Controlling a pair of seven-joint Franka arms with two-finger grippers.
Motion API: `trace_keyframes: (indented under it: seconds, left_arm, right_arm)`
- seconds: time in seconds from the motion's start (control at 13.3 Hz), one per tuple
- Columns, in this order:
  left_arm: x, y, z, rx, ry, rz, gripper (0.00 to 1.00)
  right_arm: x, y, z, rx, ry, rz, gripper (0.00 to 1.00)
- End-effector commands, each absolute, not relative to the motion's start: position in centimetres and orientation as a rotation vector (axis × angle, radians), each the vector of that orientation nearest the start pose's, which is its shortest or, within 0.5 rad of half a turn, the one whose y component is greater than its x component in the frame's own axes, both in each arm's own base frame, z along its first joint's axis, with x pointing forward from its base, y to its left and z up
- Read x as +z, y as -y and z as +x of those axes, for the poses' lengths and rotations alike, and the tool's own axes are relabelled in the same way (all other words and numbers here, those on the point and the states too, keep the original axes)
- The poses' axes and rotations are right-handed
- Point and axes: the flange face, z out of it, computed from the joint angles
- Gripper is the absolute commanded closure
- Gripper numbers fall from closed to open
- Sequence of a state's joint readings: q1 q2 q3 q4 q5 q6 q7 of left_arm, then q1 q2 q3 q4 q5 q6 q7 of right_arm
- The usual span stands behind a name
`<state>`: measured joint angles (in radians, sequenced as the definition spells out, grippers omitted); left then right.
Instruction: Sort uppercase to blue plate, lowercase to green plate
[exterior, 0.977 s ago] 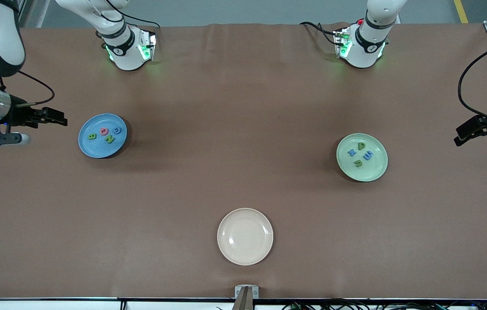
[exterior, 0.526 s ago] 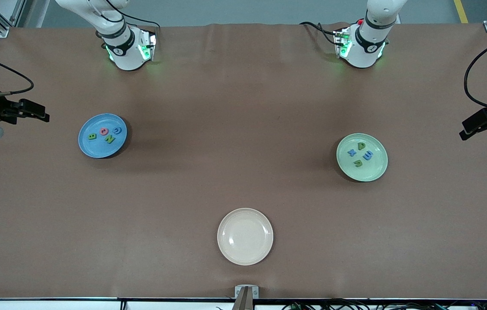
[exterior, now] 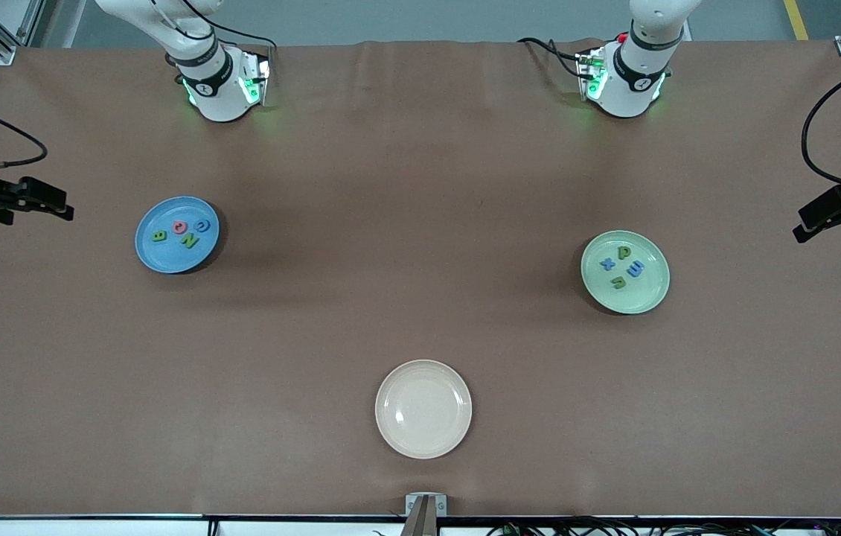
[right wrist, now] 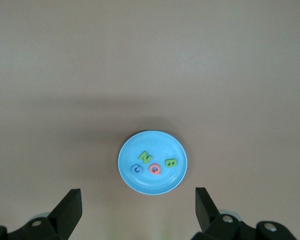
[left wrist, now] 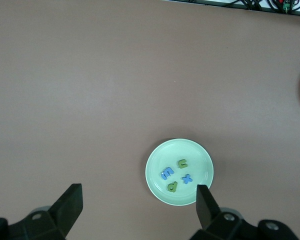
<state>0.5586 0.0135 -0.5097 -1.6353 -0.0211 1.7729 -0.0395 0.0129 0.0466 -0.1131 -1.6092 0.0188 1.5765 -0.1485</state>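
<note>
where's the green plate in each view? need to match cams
Front view: green plate toward the left arm's end of the table, four small letters on it.
Left wrist view: same plate just above the open left gripper.
Right wrist view: not in it; only the blue plate shows.
Shared landmark: blue m.

A matt brown cloth-like cover (exterior: 420, 223) spreads over the table, faintly creased near the top centre of the frame. The blue plate (exterior: 152, 257), green plate (exterior: 651, 294) and cream plate (exterior: 423, 439) look smooth and slightly glossy, like glazed ceramic or plastic. The letters look like matt foam. Both grippers' fingers (right wrist: 70, 210) look like matt black plastic.
</note>
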Motion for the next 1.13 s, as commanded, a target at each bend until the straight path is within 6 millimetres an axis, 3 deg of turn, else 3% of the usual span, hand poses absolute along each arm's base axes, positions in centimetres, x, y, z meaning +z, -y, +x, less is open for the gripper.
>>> trace_keyframes:
  seconds: [0.0,0.3,0.53,1.05]
  left_arm:
    - [61.2,-1.6,57.6,-0.189,0.113,-3.18,0.0]
    - [61.3,-1.0,57.4,-0.19,0.098,-3.177,0.0]
    - [61.3,-1.0,57.3,-0.168,0.095,-3.179,0.0]
    - [61.3,-1.0,57.2,-0.166,0.1,-3.179,0.0]
  right_arm:
    - [60.8,5.9,57.0,0.073,0.041,-3.134,0.0]
    - [61.8,6.9,55.6,0.118,0.014,-3.11,0.0]
    - [61.3,7.7,54.6,0.202,-0.002,-3.096,0.0]
    - [62.2,5.7,51.7,0.188,0.062,-3.099,0.0]
